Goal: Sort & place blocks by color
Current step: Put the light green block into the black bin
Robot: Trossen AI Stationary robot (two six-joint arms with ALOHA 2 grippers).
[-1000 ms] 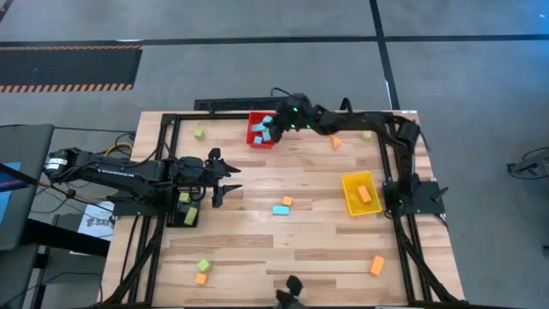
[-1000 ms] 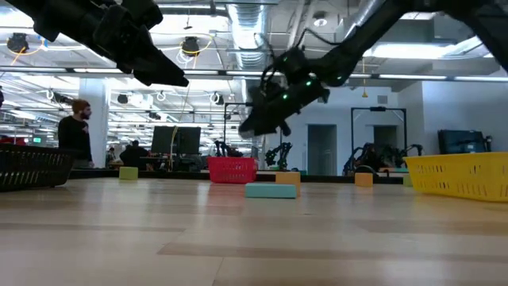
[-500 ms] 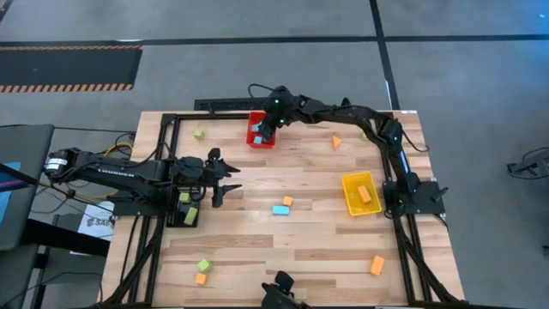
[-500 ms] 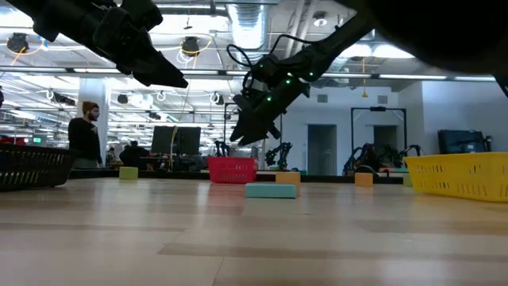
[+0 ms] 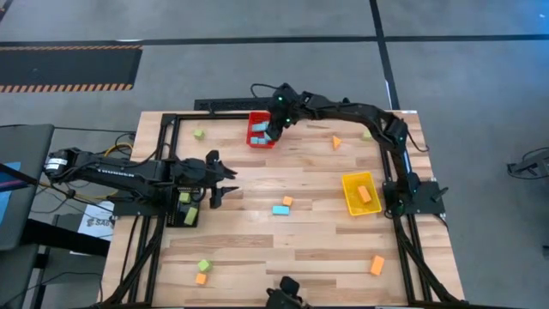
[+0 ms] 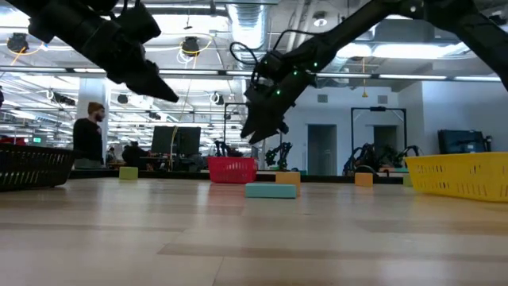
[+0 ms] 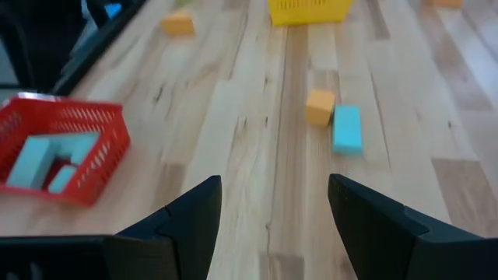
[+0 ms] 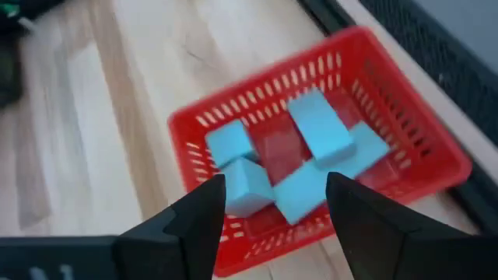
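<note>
Right gripper: hangs over the red bin, jaws spread, nothing between them; light-blue blocks lie loose in the bin below.
Left gripper: waits well to the left of the red bin and nearer the front edge, jaws spread and empty.
Red bin: holds several light-blue blocks, piled against each other; no other colour shows in it.
Blocks still out: a blue bar touching or just beside an orange cube, both well in front of the red bin; an orange block to the bin's right; a green block to its left; more green and orange ones far off by the front edge.
Yellow bin: right of the red bin and nearer the front, with an orange bar inside.
Step in hand, as I judge it: the drop into the red bin looks done.
Doing it well: lift straight up clear of the bin's wall before swinging away, so the fingers do not catch the mesh; the blue bar seems the sensible next pick, gripped across its narrow sides without nudging the orange cube.
</note>
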